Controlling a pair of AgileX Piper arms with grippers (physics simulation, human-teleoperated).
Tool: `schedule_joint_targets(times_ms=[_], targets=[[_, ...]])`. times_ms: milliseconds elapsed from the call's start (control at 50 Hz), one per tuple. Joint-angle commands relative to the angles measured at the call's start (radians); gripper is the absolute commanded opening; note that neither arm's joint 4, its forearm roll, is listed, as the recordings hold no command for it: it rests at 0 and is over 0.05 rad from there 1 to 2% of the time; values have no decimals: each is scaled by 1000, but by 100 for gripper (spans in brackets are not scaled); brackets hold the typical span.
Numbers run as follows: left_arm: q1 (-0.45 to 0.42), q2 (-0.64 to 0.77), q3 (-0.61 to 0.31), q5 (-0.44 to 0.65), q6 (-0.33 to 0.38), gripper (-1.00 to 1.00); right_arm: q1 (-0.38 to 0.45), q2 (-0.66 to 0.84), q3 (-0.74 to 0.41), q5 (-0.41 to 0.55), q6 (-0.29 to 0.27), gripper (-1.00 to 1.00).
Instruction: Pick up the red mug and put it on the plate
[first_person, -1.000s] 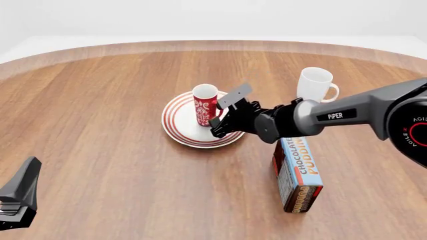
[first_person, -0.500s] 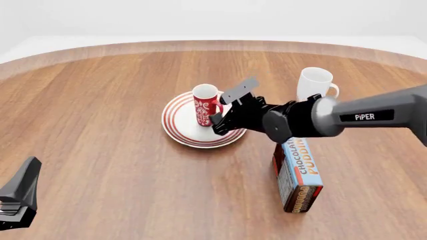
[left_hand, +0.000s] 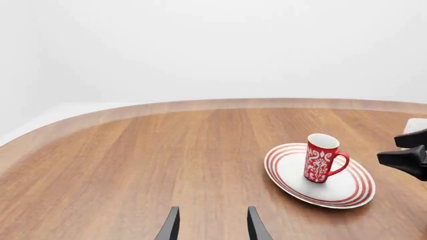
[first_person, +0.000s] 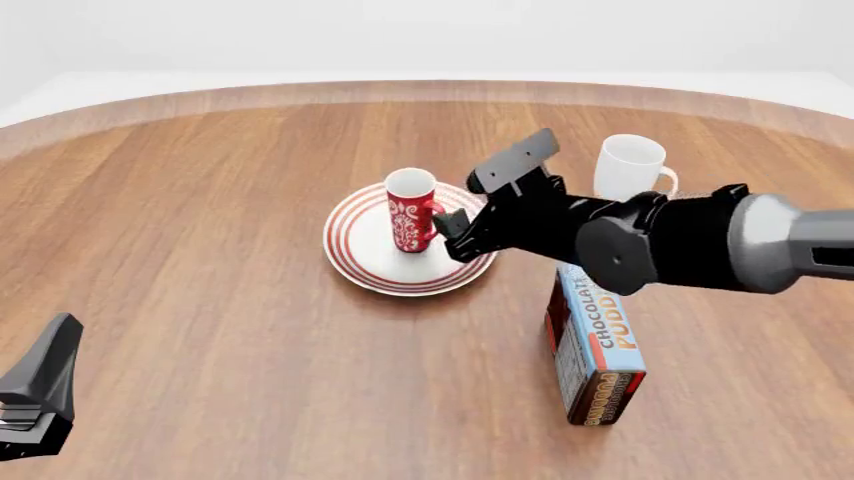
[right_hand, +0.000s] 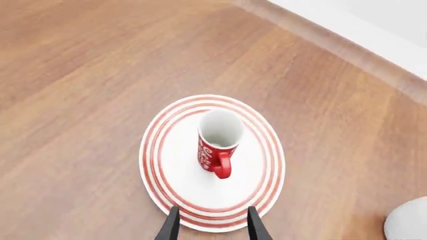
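The wooden table (first_person: 200, 220) carries four items: the plate (first_person: 358, 262) near its centre, the red mug (first_person: 411, 210) upright on that plate, a plain white mug (first_person: 630, 168) further back on the right, and a chocolate pudding box (first_person: 597, 345) standing nearer you on the right.

Change over the last second: the right arm (first_person: 721, 240) has lifted and drawn back toward its own side. The right gripper (first_person: 491, 200), previously level with the mug's handle side, now sits higher and just beside the mug without touching it. Its fingers are spread with nothing between them. The mug has stayed where it was on the plate. Treat this as a completed placement: the release looks done and you are in the retreat phase.

Differences between views:
- The right wrist view looks almost straight down. It shows the mug's white interior, the handle (right_hand: 221, 168) pointing toward the gripper, and the mug set inside the plate's red rings, clear of the rim.
- The left wrist view gives the side profile. It shows the mug base flat on the plate and the body vertical.
- The front view alone shows the left gripper (first_person: 34, 395) parked at the near left edge, well apart from everything. Its fingers (left_hand: 171, 226) are parted and empty.
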Motion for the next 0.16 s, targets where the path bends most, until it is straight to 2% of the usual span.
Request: schedule_joint_targets(times_ms=[20, 160], targets=[[0, 0, 0, 0, 0, 100, 23, -105, 24, 38, 8, 100], [0, 0, 0, 0, 0, 100, 34, -157, 40, 54, 14, 100]])
